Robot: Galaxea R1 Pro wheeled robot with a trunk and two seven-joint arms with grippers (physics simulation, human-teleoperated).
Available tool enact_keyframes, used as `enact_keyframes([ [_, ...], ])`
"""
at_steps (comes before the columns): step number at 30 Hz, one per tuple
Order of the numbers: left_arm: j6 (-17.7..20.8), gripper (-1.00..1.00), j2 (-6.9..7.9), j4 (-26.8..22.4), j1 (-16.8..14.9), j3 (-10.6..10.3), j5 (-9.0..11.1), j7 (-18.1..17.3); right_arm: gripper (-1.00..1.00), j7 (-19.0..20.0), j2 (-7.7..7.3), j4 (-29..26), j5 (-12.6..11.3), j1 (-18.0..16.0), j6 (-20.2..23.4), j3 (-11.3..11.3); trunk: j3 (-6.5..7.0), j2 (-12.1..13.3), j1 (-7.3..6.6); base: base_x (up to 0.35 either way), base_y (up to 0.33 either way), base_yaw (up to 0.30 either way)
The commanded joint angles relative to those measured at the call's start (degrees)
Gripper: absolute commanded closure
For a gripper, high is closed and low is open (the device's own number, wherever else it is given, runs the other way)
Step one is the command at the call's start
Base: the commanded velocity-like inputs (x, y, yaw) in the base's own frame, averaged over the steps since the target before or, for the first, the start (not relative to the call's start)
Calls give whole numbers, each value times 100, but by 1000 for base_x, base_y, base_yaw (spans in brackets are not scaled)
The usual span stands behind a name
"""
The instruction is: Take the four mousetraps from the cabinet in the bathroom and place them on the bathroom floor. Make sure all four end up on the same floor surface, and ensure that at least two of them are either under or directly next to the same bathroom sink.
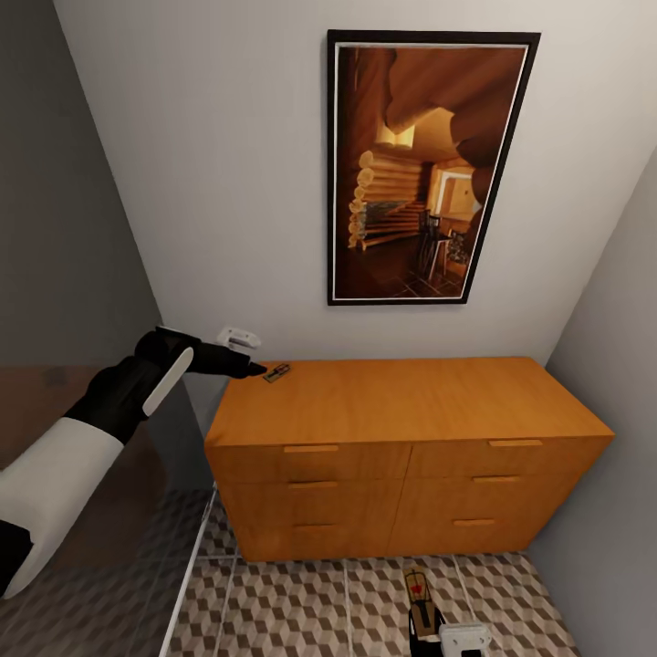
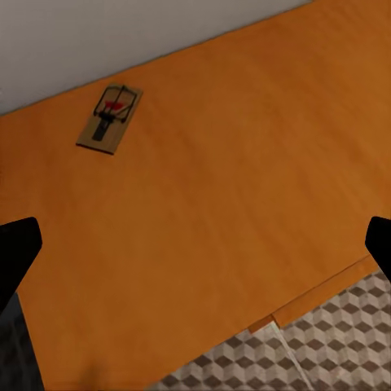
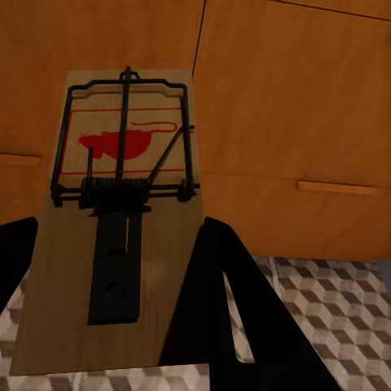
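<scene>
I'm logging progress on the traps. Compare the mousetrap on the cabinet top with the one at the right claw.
The mousetrap on the cabinet lies flat on the cabinet top near its back left corner; the mousetrap at the right claw is held off the surface, over the bathroom floor.

The first lies free, the open left claw apart from it; the second sits between the right claw's fingers.

Both are brown boards with dark wire and a red mark.

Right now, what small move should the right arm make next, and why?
Probably lower the right gripper toward the bathroom floor and release: it holds a mousetrap in front of the cabinet. The left gripper is open over another trap.
</scene>
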Motion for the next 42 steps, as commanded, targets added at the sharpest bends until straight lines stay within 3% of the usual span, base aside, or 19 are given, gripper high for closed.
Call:
enact_keyframes([
  [1,9,-100,5,8,-9,-12,-20,-26,100,-14,2,4,-67,-5,-23,51,-13,-13,4,0,0,0],
  [10,-51,-100,1,120,-4,-29,-20,-29,100,-14,2,8,-65,-3,-24,51,-13,-13,4,0,0,0],
  [18,-472,-100,-3,242,-4,-177,-17,-123,100,-14,2,6,-67,-2,-24,51,-13,-13,4,0,0,0],
  [42,-531,-100,-4,336,-3,-223,-18,-237,100,-14,2,10,-65,-3,-23,51,-13,-13,4,32,0,0],
])
